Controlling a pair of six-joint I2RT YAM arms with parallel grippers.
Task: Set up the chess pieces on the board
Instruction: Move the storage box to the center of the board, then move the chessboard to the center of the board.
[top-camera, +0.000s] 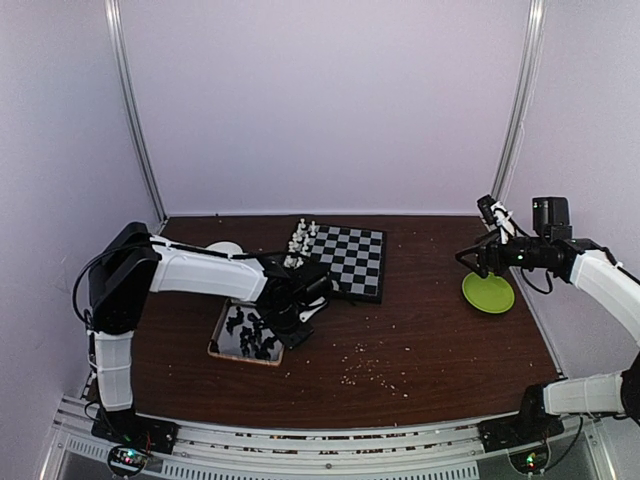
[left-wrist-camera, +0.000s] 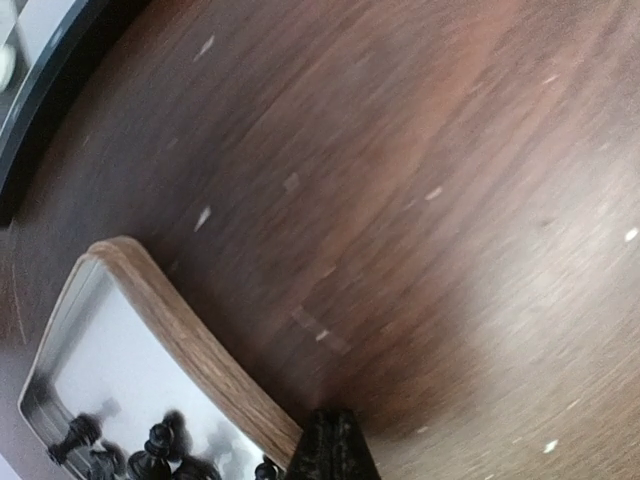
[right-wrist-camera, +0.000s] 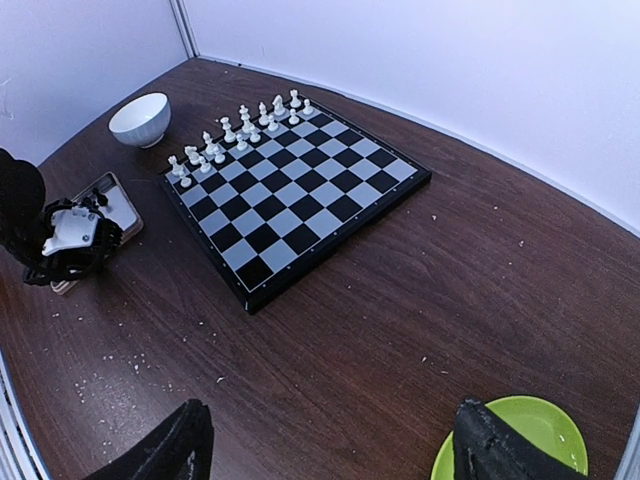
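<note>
Wooden table (left-wrist-camera: 400, 200): black chess pieces (left-wrist-camera: 150, 462) beside left gripper (left-wrist-camera: 333, 450).

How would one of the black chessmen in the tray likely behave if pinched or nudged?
The black chessmen look tiny and slim, so probably very light and easily tipped. They crowd together on the shiny floor of the tray, so a nudged one would likely slide and disturb neighbours. Their rounded turned shapes suggest a toppled one may roll.

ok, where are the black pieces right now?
Top view, left of centre: the black pieces lie in the tray, just off the near-left corner of the board.
</note>
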